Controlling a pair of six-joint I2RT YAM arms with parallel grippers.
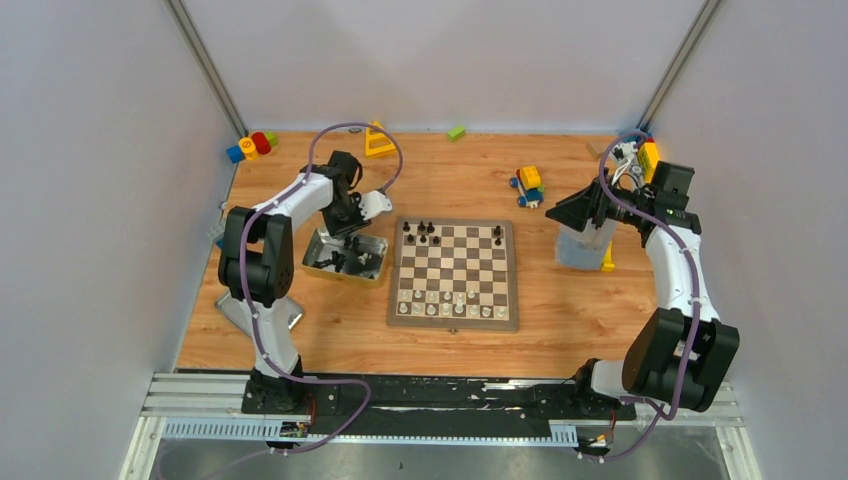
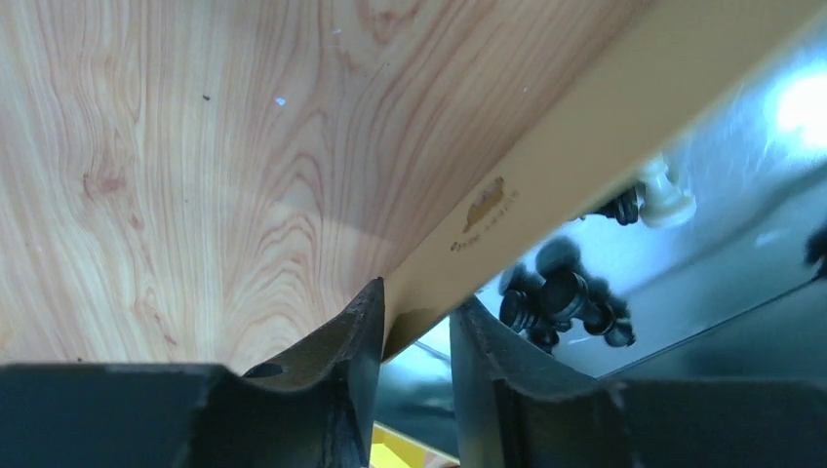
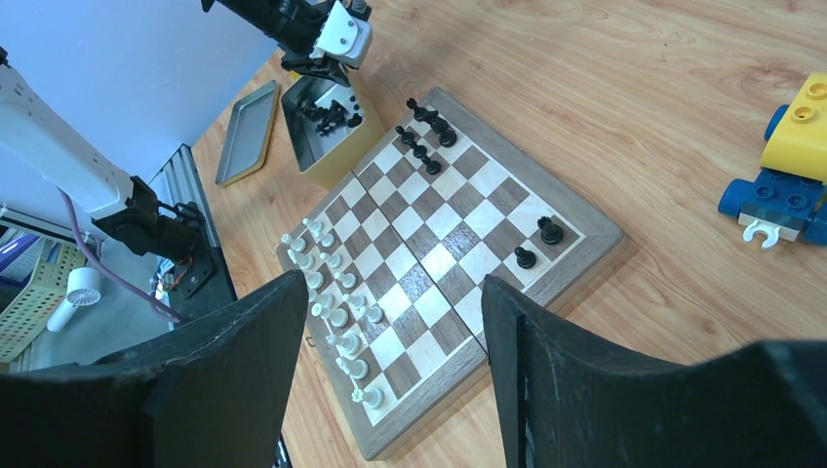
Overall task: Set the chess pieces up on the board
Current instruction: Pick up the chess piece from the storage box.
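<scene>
The board (image 1: pixel 510 282) lies mid-table. White chess pieces (image 1: pixel 445 303) fill its nearest row and part of the next. A few black ones (image 1: pixel 425 232) stand at the far left, and two more (image 1: pixel 497 235) at the far right. Other black pieces (image 2: pixel 561 297) and a white one (image 2: pixel 666 200) lie in the tin (image 2: pixel 546 166). My left gripper (image 2: pixel 421 294) is low at the tin's far rim. Its jaws are narrowed, one finger outside the wall and one inside, with a gap showing. My right gripper (image 3: pixel 395 283) hangs open and empty, high to the right of the board (image 3: pixel 585 244).
The tin's flat lid (image 1: pixel 252 312) lies left of the tin (image 1: pixel 318 250), partly under the left arm. Toy blocks sit along the far edge (image 1: pixel 250 147), and a toy car (image 1: pixel 530 187) stands right of the board. A grey box (image 1: pixel 585 250) is below the right gripper.
</scene>
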